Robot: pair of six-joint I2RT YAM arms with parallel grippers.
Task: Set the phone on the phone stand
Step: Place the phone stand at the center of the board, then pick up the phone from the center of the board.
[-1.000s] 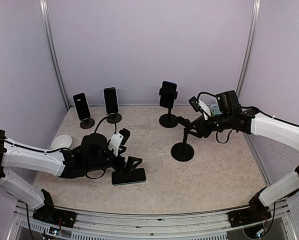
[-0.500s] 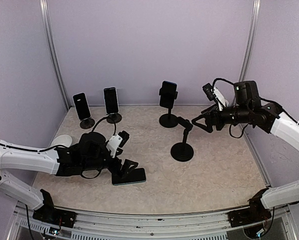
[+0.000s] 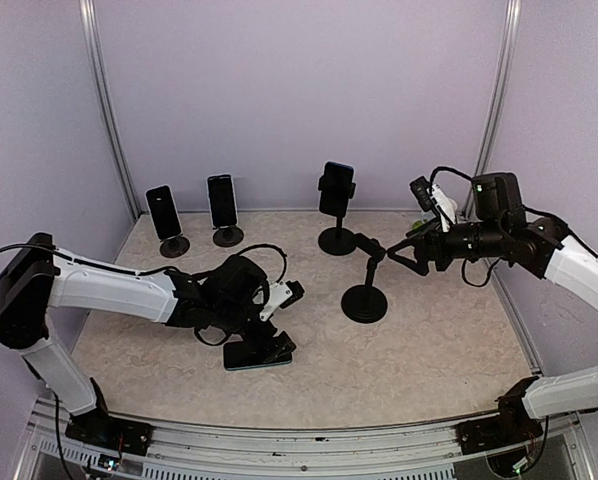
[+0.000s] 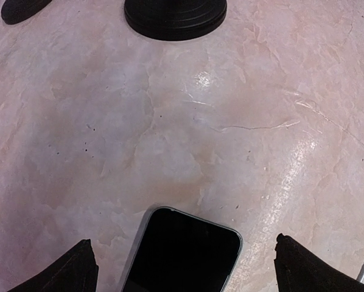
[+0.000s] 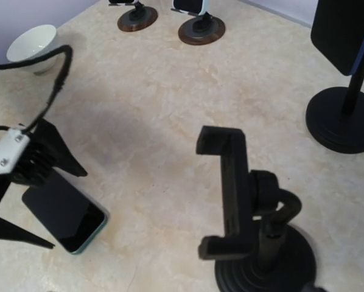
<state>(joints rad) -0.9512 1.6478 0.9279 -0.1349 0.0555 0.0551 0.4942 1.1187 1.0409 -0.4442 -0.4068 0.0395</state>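
Note:
The phone [image 3: 257, 353], dark with a pale green rim, lies flat and screen up on the table near the front left. My left gripper [image 3: 276, 346] is open and low over it, one finger on each side of the phone's end [image 4: 179, 252], not touching it. The empty black phone stand [image 3: 365, 300] stands mid-table, its clamp [image 5: 231, 194] turned sideways on a bent neck. My right gripper [image 3: 407, 256] is open and empty, just right of the clamp and apart from it. The phone also shows in the right wrist view [image 5: 65, 214].
Three other stands at the back each hold a phone: two at the back left [image 3: 164, 212] [image 3: 221, 201] and one at the back middle [image 3: 336, 188]. A white bowl [image 5: 31, 41] sits at the left behind my left arm. A cable loops over the left wrist.
My left arm has swung round and brought its open gripper over the phone's right end. My right gripper has pulled back to the right, away from the empty stand's clamp.

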